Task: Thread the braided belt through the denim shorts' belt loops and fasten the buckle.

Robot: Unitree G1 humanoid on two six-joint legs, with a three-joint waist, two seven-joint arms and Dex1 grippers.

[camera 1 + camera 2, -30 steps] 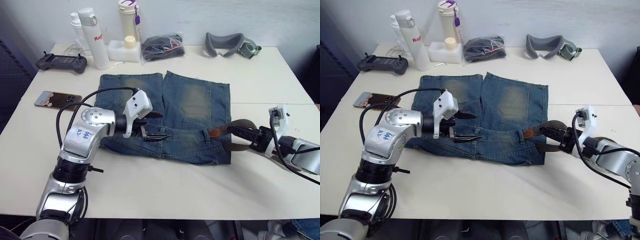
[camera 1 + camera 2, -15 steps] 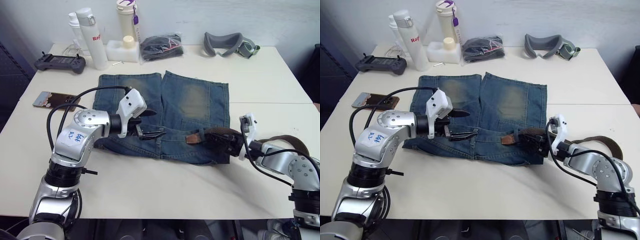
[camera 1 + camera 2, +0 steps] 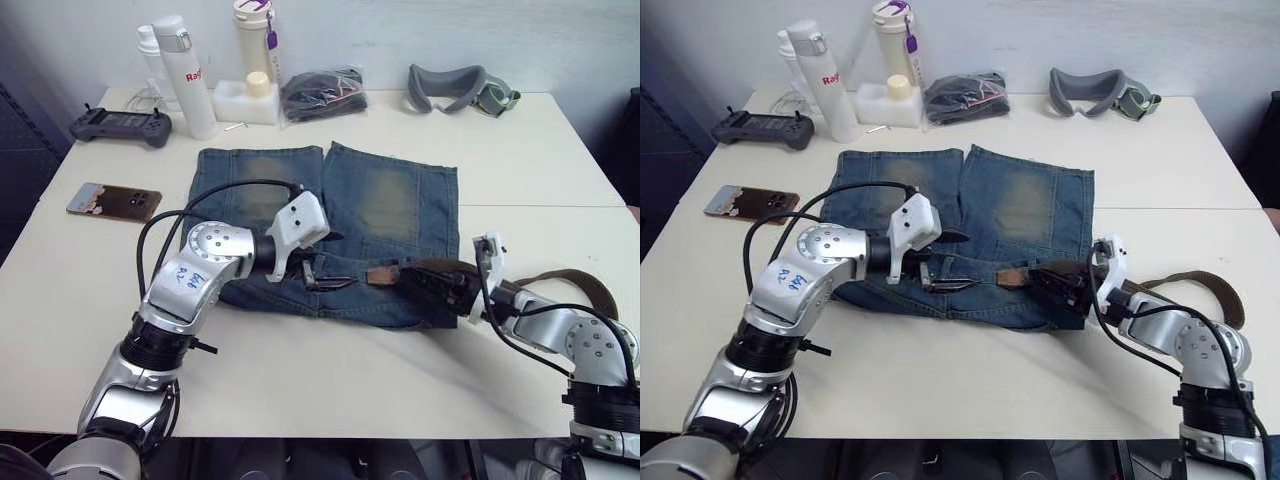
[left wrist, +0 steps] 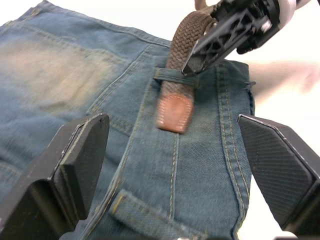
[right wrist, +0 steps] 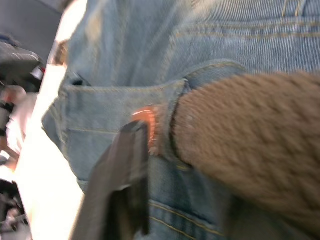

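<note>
Moved since a second ago: right claw [image 3: 1055, 285] has travelled in from beside the shorts to the waistband, carrying the belt [image 4: 182, 55] with it; left claw [image 4: 175, 150] has slid along the waistband toward the middle.
Shorts [image 3: 385, 205]: lie flat on the white counter [image 3: 500, 150], legs pointing away, waistband nearest the robot so both arms can reach the loops.
Belt tip [image 4: 172, 113]: reddish leather end has just passed under one belt loop [image 4: 176, 76] and pokes out on the far side, lying on the waistband.
Right claw: opening to let go of the braided strap just behind that loop, having fed it through endwise.
Left claw: spread wide, grasping nothing, poised above the waistband on either side of the tip, probably to catch it and pull.
Belt tail: trails off over the counter to the right in a loose curve [image 3: 1215, 285]; I cannot make out the buckle.
Left wrist view adds: the tip clear of the loop and the gap between the spread fingers, which the head views show only from farther off.
Right wrist view adds: strap bulging where it enters the loop, snug fit.
Head views add: a phone [image 3: 113, 200], bottles [image 3: 190, 75] and goggles [image 3: 462, 88] well apart from the work.
</note>
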